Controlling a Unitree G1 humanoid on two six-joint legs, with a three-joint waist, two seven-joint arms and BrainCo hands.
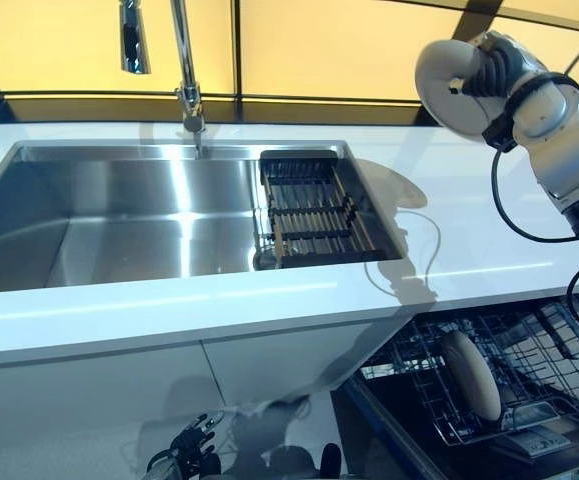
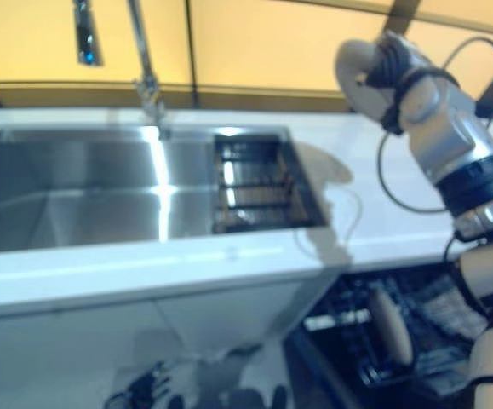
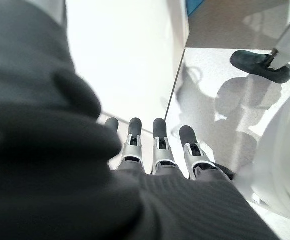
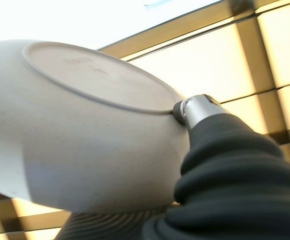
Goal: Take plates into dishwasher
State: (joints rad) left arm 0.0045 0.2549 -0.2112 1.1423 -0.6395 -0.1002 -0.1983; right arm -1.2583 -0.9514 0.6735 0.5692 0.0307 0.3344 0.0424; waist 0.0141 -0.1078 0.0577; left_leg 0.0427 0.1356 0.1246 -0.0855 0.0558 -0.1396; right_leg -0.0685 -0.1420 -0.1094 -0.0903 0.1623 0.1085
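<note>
So the right hand [image 1: 489,72] is up high over the far right end of the white desk [image 1: 469,250], fingers wrapped on a plate [image 1: 447,88] held roughly on edge, well clear of the desk below it. The plate is pale grey-white with a raised foot ring underneath. Well below the hand, past the desk's front edge, the dishwasher rack [image 1: 489,385] sits pulled out with another plate [image 1: 472,374] standing in its wires. The sink [image 1: 119,215] with a dark drying rack [image 1: 314,210] lies off to the hand's left. The left hand [image 3: 155,145] hangs low by the cabinet, fingers straight, empty.
</note>
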